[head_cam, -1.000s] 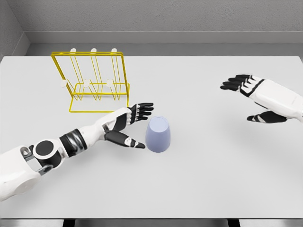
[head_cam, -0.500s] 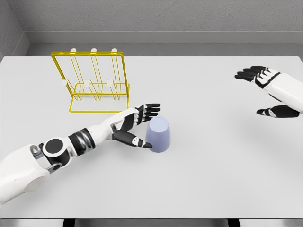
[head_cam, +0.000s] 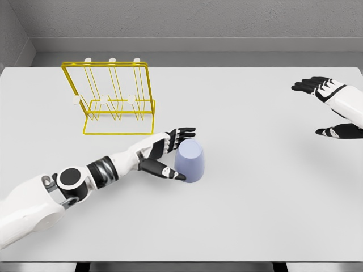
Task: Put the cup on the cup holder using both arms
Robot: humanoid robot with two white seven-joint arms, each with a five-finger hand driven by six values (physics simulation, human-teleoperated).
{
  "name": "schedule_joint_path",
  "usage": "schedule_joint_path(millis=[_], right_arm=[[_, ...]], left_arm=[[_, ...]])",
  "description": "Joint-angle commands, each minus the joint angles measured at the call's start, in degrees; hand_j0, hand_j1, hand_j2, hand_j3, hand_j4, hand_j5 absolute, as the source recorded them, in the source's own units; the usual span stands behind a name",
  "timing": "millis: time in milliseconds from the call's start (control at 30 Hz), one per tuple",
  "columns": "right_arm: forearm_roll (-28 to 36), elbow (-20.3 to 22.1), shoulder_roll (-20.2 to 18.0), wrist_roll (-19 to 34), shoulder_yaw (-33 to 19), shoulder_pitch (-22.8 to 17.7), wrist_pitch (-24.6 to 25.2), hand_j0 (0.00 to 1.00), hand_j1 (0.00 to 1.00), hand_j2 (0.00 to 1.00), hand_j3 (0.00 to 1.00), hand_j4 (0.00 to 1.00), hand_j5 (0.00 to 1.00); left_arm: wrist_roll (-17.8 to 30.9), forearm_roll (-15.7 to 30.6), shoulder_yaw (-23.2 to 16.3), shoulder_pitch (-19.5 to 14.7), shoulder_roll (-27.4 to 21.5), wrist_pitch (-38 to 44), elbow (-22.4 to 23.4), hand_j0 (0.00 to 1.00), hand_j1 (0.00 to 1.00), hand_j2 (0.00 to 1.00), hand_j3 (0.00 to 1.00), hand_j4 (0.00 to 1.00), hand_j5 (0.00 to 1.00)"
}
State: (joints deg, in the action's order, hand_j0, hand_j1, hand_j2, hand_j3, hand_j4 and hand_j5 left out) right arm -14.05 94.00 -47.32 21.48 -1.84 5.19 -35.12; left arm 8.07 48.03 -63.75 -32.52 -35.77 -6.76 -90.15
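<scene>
The left hand (head_cam: pixel 165 152) is cupping its spread fingers against the upside-down cup (head_cam: pixel 189 161) at frame center, below the yellow rack (head_cam: pixel 110 99). The right hand (head_cam: pixel 334 107) is hanging wide open at the right edge.

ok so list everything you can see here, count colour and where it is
pale lilac-blue plastic cup: one, lilac-blue, standing on the table near the centre, wider end down, just in front of the rack
yellow wire cup holder rack: one, yellow frame with white-tipped pegs, upright at the far left of the table
flat white table: one, white, fills most of the view
grey wall: one, grey, behind the table's far edge
left hand: one, black fingers on a white arm, open around the cup's left side, thumb at the cup's lower front
right hand: one, black fingers on a white arm, open, raised over the far right edge of the table, holding nothing
</scene>
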Motion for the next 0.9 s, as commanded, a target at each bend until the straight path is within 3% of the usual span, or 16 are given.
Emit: schedule_joint_path(millis=[0, 633, 733, 767, 867], right_arm=[[0.4, 0.0, -0.1, 0.0, -0.1, 0.0, 0.1, 1.0, 1.0, 1.0, 1.0, 1.0, 1.0], [0.4, 0.2, 0.0, 0.0, 0.0, -0.1, 0.1, 1.0, 1.0, 1.0, 1.0, 1.0, 1.0], [0.4, 0.3, 0.0, 0.0, 0.0, -0.1, 0.1, 1.0, 1.0, 1.0, 1.0, 1.0, 1.0], [0.5, 0.3, 0.0, 0.0, 0.0, -0.1, 0.1, 1.0, 1.0, 1.0, 1.0, 1.0, 1.0], [0.5, 0.4, 0.0, 0.0, -0.1, -0.2, 0.1, 1.0, 1.0, 1.0, 1.0, 1.0, 1.0]], left_arm=[[-0.1, 0.1, -0.1, 0.0, 0.4, 0.1, 0.0, 1.0, 1.0, 1.0, 1.0, 1.0, 1.0], [-0.1, 0.0, -0.8, -0.2, 2.6, 0.1, 1.8, 1.0, 1.0, 1.0, 1.0, 1.0, 1.0], [-0.2, 0.1, -0.8, -0.2, 2.7, 0.0, 1.8, 0.85, 0.85, 0.85, 0.85, 0.85, 0.85], [-0.2, 0.2, -0.7, -0.2, 2.7, -0.1, 1.8, 0.76, 0.76, 0.76, 0.76, 0.76, 0.76], [-0.4, 0.3, -0.6, -0.2, 2.7, -0.2, 1.9, 0.67, 0.67, 0.67, 0.67, 0.67, 0.67]])
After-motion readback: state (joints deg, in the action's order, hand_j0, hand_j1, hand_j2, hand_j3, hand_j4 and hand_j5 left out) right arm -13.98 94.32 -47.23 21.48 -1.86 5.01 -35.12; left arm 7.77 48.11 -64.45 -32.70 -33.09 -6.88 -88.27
